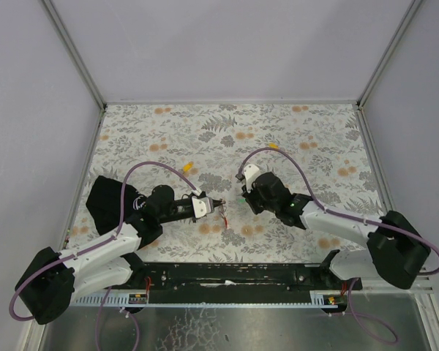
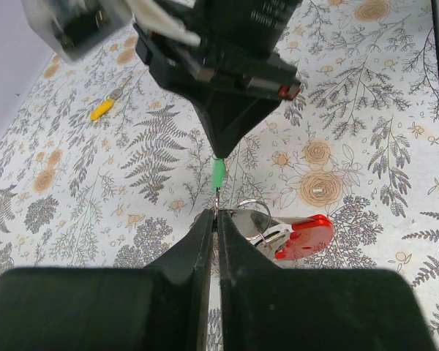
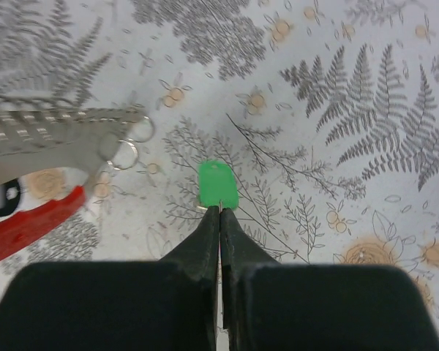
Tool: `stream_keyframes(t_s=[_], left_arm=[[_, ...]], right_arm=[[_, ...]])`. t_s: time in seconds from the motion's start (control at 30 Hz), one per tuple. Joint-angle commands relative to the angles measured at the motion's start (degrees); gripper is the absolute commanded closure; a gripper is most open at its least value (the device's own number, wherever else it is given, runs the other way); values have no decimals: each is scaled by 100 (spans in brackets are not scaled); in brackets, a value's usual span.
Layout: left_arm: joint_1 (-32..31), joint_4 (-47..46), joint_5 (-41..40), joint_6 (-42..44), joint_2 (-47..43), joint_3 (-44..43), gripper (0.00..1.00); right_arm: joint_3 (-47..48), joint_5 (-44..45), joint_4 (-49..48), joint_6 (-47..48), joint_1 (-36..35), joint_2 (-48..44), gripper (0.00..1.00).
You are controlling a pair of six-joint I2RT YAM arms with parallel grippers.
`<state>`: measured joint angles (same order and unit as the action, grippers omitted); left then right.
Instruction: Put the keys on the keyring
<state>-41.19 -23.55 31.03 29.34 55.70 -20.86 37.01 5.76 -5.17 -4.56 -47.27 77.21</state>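
Observation:
My right gripper point(image 1: 239, 199) is shut on the green-capped key point(image 3: 218, 184), and the cap sticks out past the fingertips point(image 3: 211, 219). My left gripper point(image 1: 218, 207) is shut on the keyring: a red fob point(image 2: 305, 237) and grey metal tab point(image 2: 276, 235) with a wire ring point(image 2: 257, 212). In the right wrist view the ring point(image 3: 124, 154) hangs a little left of the green cap, apart from it. In the left wrist view the green key point(image 2: 219, 174) hangs just beyond my left fingertips point(image 2: 205, 223). One yellow key point(image 1: 189, 167) lies behind the left gripper, another point(image 1: 274, 146) further back right.
The floral table cover point(image 1: 314, 139) is bounded by white walls with metal posts at the back corners. The purple cables arch over both arms. The yellow key also shows at the upper left of the left wrist view point(image 2: 102, 109).

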Motion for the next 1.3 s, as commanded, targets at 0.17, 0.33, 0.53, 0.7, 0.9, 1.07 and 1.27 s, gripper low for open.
stream_keyframes(t_s=[0.17, 0.33, 0.53, 0.7, 0.9, 1.07, 1.27], left_arm=[[32, -247, 179, 18, 34, -145, 100], [32, -238, 253, 35, 61, -151, 100], [31, -203, 384, 64, 107, -175, 100], [27, -146, 482, 94, 125, -207, 100], [32, -92, 553, 106, 162, -244, 100], [31, -99, 579, 103, 168, -245, 100], [36, -84, 624, 89, 165, -258, 100]], right_arm=[[38, -1458, 10, 1627, -43, -1102, 100], [-212, -1685, -553, 1973, -46, -1503, 100], [179, -2779, 335, 2819, -46, -1762, 100], [223, -3274, 330, 3229, -46, -1902, 100], [365, -3546, 296, 3410, -46, -1778, 100], [421, -3544, 257, 3515, -110, -1730, 100], [491, -3345, 266, 3633, -271, -1559, 100]])
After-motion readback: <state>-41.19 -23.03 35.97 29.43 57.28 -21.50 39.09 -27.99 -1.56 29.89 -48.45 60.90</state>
